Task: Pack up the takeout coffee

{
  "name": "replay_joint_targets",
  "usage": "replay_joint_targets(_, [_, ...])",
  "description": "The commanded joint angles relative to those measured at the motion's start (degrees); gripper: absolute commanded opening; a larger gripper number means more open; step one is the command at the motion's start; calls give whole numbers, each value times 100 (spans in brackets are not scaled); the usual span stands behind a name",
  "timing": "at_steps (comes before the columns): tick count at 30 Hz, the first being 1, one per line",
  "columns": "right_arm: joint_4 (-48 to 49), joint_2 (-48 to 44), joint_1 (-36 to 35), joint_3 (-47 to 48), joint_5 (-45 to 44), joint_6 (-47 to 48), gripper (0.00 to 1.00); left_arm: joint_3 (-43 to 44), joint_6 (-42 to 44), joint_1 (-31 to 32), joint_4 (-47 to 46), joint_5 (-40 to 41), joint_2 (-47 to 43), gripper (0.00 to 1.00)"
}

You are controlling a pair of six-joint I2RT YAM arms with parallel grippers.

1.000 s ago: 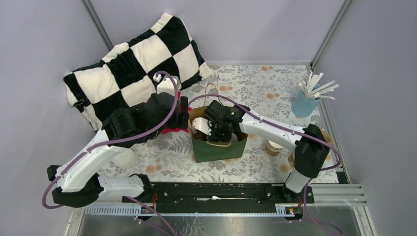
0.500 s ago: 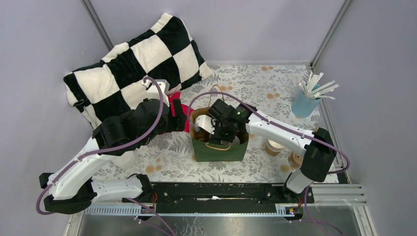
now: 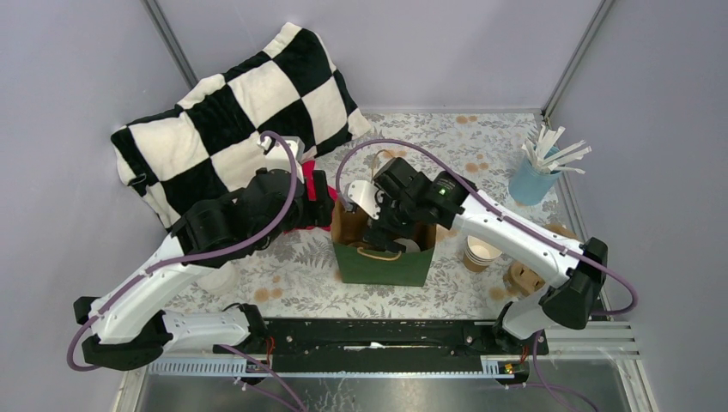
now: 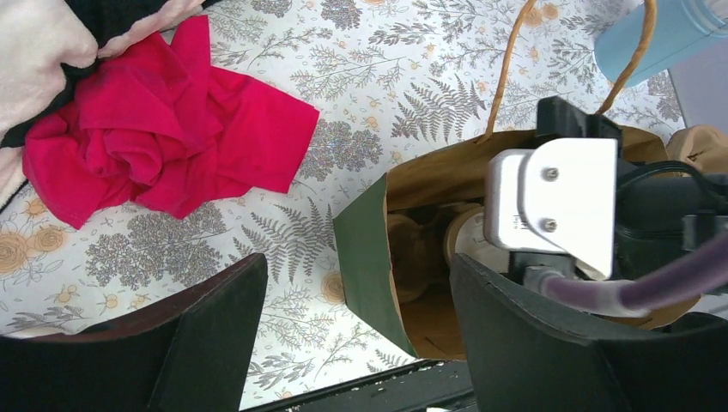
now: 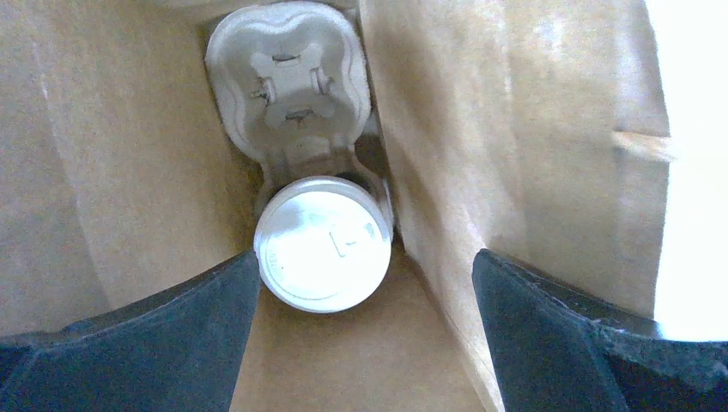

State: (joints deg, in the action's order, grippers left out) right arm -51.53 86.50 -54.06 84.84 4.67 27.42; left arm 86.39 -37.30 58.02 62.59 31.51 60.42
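Note:
The takeout coffee point(image 5: 324, 243) shows its white lid deep inside the green paper bag point(image 3: 382, 264), seated in a molded carrier point(image 5: 292, 81). My right gripper point(image 5: 365, 343) hangs open in the bag's mouth above the cup, its fingers wide of the lid and holding nothing. In the left wrist view the lid point(image 4: 468, 240) peeks out beside the right wrist's white housing point(image 4: 549, 206). My left gripper point(image 4: 360, 343) is open at the bag's left corner. The green wall point(image 4: 369, 257) stands beyond its fingers, and neither finger touches it.
A red cloth point(image 4: 163, 146) lies left of the bag, against a black-and-white checkered pillow point(image 3: 232, 112). A blue cup of straws point(image 3: 536, 176) stands at the back right. Lidless brown cups point(image 3: 481, 253) sit right of the bag. The bag's back rope handle rises up.
My right arm's elbow has swung right and its gripper has shifted slightly back over the bag. The left gripper pulled a little left, then returned to the bag's corner.

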Motion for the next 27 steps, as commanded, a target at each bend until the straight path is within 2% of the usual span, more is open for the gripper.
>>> replay_joint_targets(1, [-276, -263, 15, 372, -168, -259, 100, 205, 189, -25, -290, 22, 46, 83])
replay_joint_targets(8, [-422, -534, 10, 850, -505, -467, 100, 206, 220, -34, -316, 64, 24, 86])
replay_joint_targets(16, [26, -1074, 10, 1593, -1832, -651, 100, 178, 267, -45, -583, 59, 40, 93])
replay_joint_targets(19, [537, -1416, 10, 1518, -2608, -778, 100, 211, 357, -45, -670, 49, 91, 94])
replay_joint_targets(22, [1072, -1647, 57, 1473, -3983, -1318, 100, 228, 455, -43, -765, 61, 108, 95])
replay_joint_targets(25, [1081, -1490, 487, 1770, -4764, -1607, 100, 272, 577, -45, -830, 75, 124, 96])
replay_joint_targets(27, [945, -1296, 1502, 1940, -4594, -1929, 100, 348, 707, -50, -836, 76, 151, 96])
